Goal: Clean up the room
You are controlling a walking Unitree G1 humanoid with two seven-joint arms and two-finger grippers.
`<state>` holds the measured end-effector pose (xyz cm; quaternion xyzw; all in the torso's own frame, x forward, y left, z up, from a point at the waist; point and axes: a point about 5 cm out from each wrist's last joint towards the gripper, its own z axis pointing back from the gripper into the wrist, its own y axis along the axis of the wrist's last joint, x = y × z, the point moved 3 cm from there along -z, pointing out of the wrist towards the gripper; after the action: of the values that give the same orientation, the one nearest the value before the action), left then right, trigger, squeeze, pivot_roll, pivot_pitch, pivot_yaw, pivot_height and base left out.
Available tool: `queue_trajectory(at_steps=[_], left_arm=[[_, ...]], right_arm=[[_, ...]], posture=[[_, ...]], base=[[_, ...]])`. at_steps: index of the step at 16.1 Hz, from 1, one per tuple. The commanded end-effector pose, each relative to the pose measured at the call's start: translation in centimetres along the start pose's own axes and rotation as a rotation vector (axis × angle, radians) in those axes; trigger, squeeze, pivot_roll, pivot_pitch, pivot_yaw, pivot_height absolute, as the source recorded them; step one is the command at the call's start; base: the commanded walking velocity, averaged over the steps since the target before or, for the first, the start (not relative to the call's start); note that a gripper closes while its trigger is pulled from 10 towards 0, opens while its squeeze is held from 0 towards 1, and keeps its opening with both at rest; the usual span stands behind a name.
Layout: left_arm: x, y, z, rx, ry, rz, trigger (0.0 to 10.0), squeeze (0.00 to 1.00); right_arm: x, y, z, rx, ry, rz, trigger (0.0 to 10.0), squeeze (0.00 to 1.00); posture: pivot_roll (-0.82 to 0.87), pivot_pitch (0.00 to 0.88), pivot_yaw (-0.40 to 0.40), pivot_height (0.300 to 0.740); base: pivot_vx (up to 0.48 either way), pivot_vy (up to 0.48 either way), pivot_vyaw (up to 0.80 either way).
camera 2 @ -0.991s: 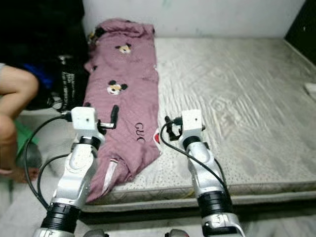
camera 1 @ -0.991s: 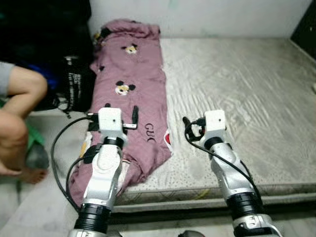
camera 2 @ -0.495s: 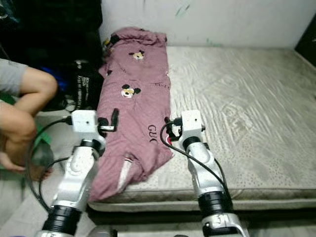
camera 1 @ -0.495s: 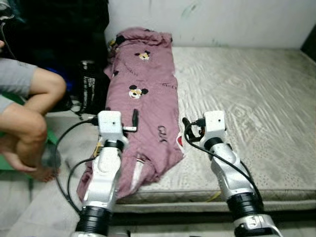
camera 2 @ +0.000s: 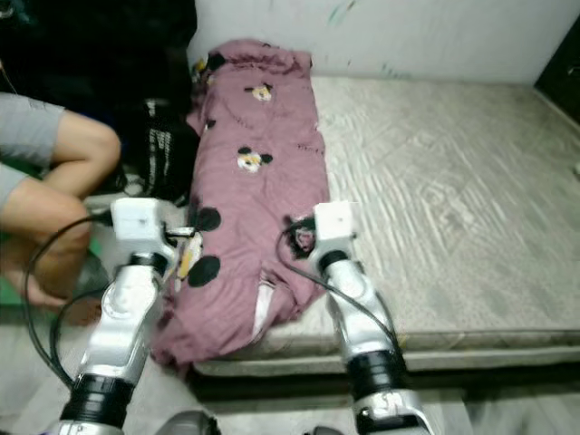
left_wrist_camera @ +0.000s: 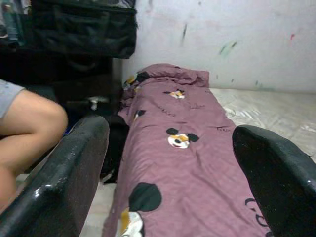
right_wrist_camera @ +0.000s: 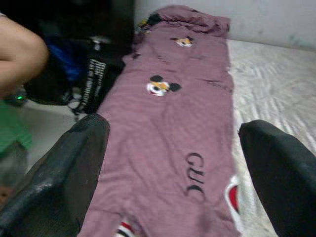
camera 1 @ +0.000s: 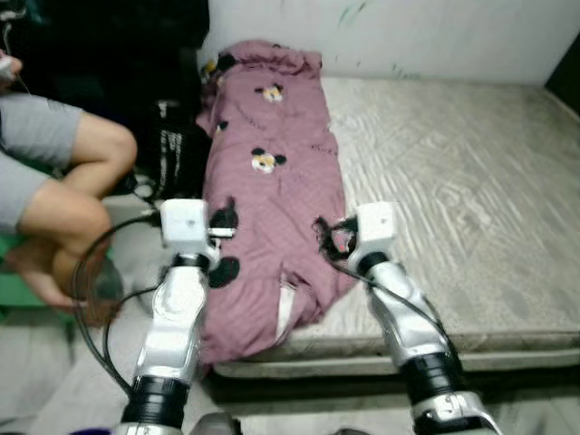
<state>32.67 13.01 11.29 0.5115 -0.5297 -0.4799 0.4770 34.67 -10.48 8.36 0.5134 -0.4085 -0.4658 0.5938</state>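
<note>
A mauve blanket [camera 1: 272, 172] with cartoon mouse prints lies lengthwise along the left edge of a bare grey mattress [camera 1: 453, 172]. Its near end hangs crumpled over the mattress corner. My left gripper [camera 1: 225, 234] is held low over the blanket's near left side. In the left wrist view the left gripper [left_wrist_camera: 170, 129] is open, with the blanket [left_wrist_camera: 182, 148] stretching away beyond its fingers. My right gripper [camera 1: 326, 234] hovers at the blanket's near right edge. It is open too, as the right wrist view shows the right gripper [right_wrist_camera: 173, 123] spread wide above the cloth [right_wrist_camera: 182, 123].
A person sits on a low green stool at the left, bare knees [camera 1: 82, 172] close to my left arm. A black bag [camera 1: 177, 145] leans against the mattress side beside the blanket. A white wall [camera 1: 435, 36] runs behind the bed. The mattress's right half is bare.
The camera has swung left and closer, so the blanket now lies between my arms. Both arms have moved sideways and both grippers stay open.
</note>
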Motion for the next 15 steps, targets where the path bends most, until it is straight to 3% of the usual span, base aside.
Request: queue_trajectory(at_steps=[1,6,8,9,12,15], left_arm=[[1.2,0.6,-0.1,0.027,-0.043,0.001,10.0,0.00],[0.0,0.6,-0.7,0.013,-0.001,-0.010,10.0,0.00],[-1.1,0.7,-0.5,0.027,-0.008,-0.074,10.0,0.00],[-2.0,-0.1,-0.1,-0.010,0.007,-0.101,10.0,0.00],[-2.3,-0.9,0.9,-0.037,-0.016,-0.127,10.0,0.00],[-2.2,-1.3,1.1,-0.051,-0.050,-0.198,10.0,0.00]], right_arm=[[1.1,0.1,0.1,-0.005,-0.027,0.011,10.0,0.00],[0.4,-0.1,0.2,0.001,-0.020,0.005,10.0,0.00],[1.2,0.0,0.0,0.015,-0.039,-0.004,10.0,0.00],[1.5,-0.3,-0.2,-0.002,-0.059,-0.056,10.0,0.00],[0.7,-1.4,0.4,-0.012,-0.057,-0.052,10.0,0.00],[1.0,-1.8,0.5,-0.016,-0.077,-0.071,10.0,0.00]], posture=[[0.07,0.000,-0.025,0.740],[0.08,0.000,-0.004,0.740],[0.09,0.000,-0.010,0.740],[0.10,0.000,-0.014,0.740],[0.12,0.000,0.010,0.740],[0.10,0.000,0.021,0.740]], base=[[0.000,0.000,0.00],[0.000,0.000,0.00],[0.000,0.000,0.00],[0.000,0.000,0.00],[0.000,0.000,0.00],[0.000,0.000,-0.69]])
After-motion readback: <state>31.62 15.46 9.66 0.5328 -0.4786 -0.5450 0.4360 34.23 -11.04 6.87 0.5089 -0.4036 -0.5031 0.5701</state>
